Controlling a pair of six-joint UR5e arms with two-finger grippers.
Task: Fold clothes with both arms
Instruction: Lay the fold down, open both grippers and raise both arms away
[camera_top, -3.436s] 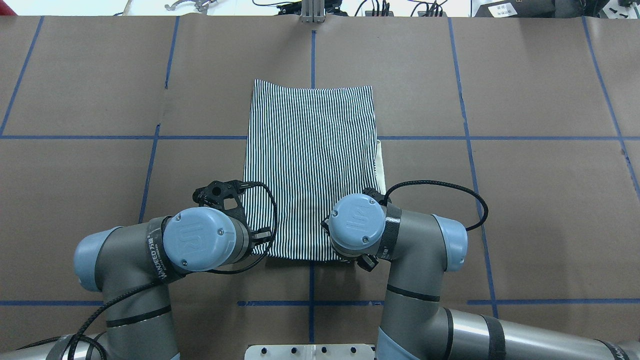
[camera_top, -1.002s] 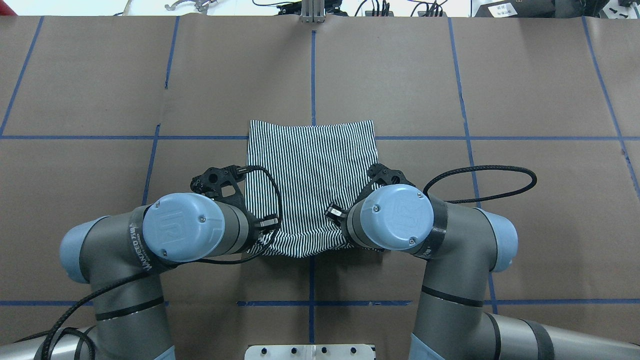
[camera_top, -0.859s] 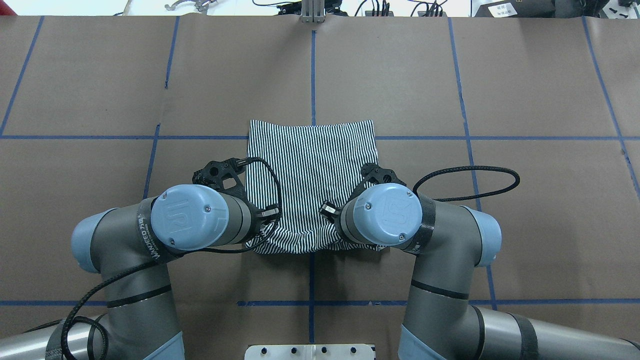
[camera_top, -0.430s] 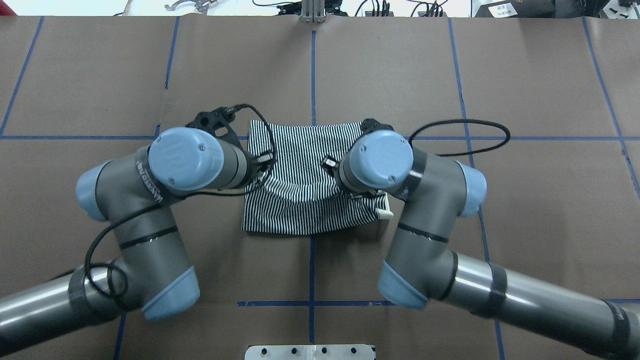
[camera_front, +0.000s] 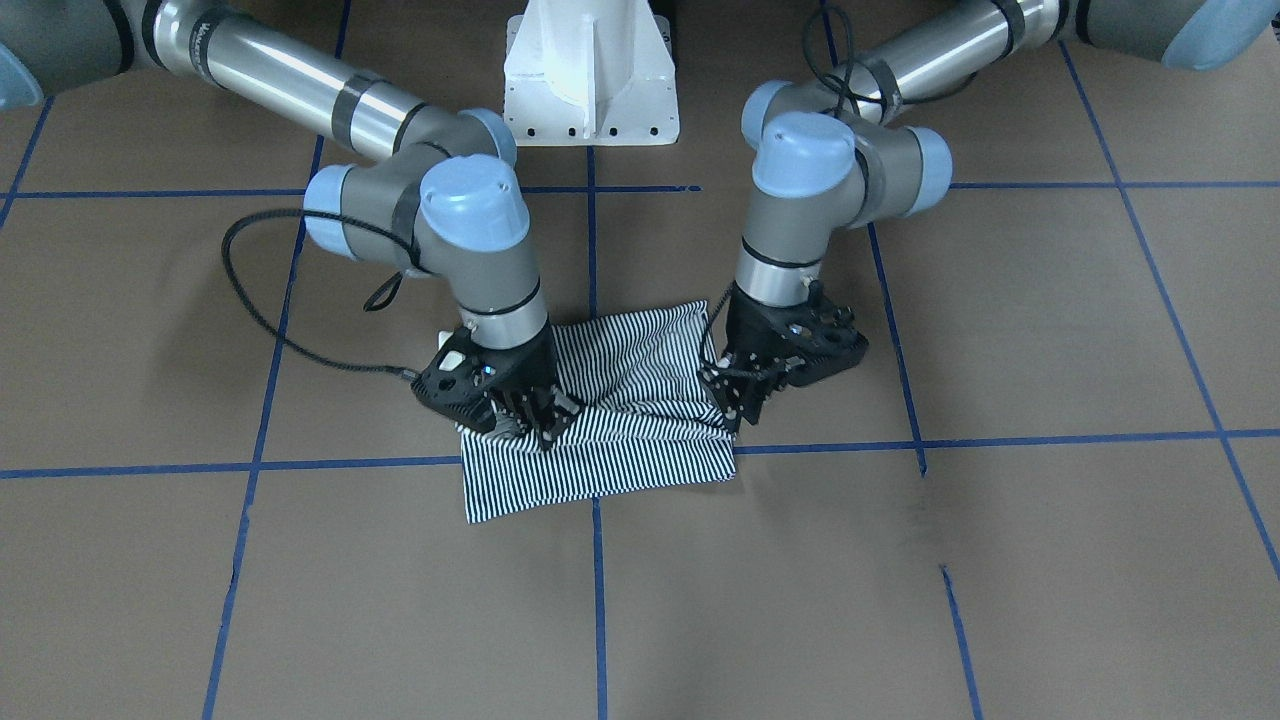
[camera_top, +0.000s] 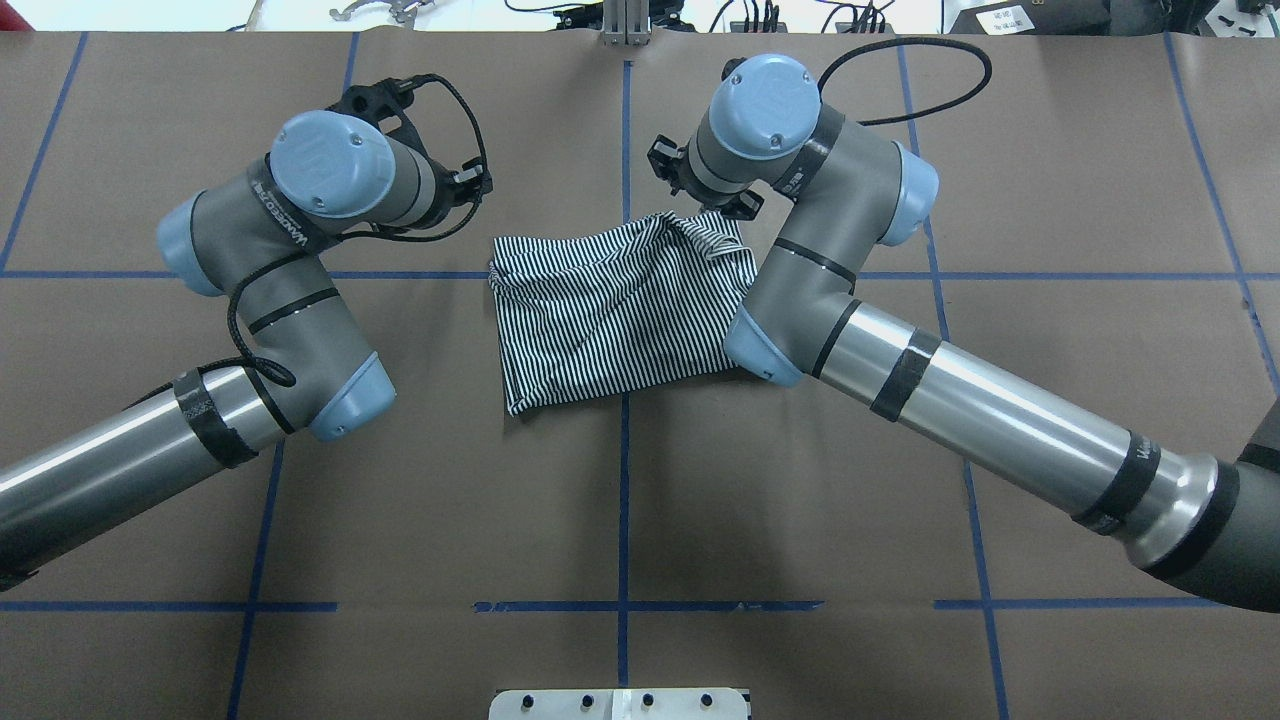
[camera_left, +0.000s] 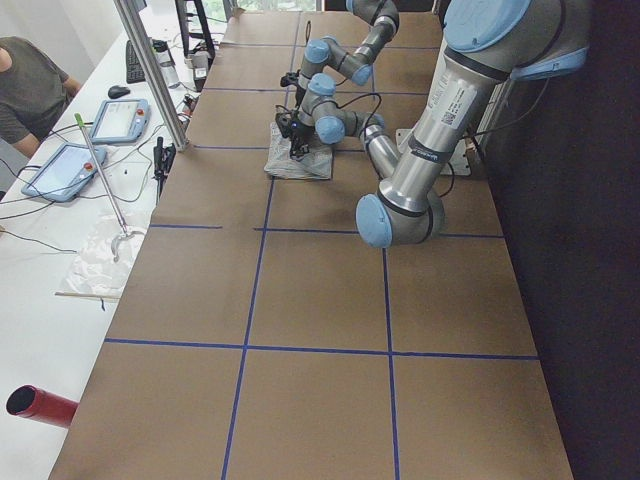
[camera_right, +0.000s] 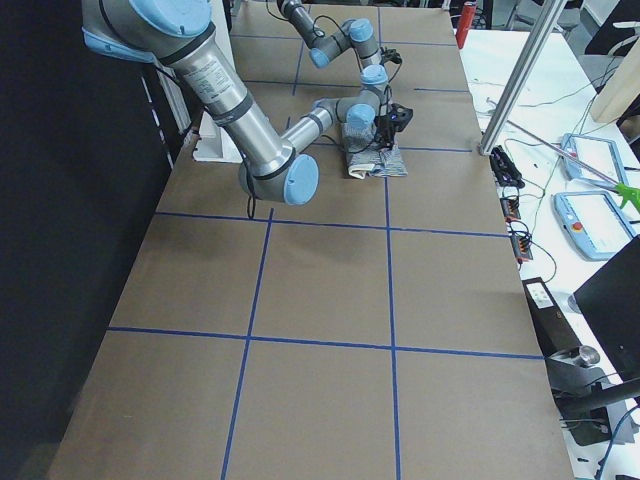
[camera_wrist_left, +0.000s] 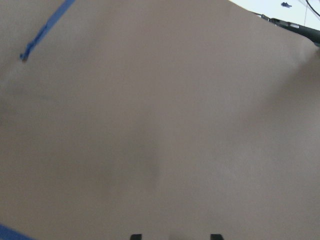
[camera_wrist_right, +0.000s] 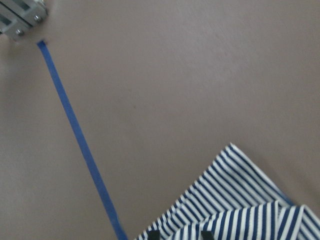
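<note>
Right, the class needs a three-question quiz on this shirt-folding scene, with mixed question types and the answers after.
1. True or false: the striped shirt lies spread full length, sleeves out.
2. The brown table cover is marked with: A red dots; B blue tape lines; C chalk circles.
3. Which wrist view shows the shirt?
Key: 1 false, it is folded and rumpled; 2 B; 3 the right wrist view.

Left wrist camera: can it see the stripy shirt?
No, it shows the brown table cover and a bit of blue tape, with no stripes anywhere.
</note>
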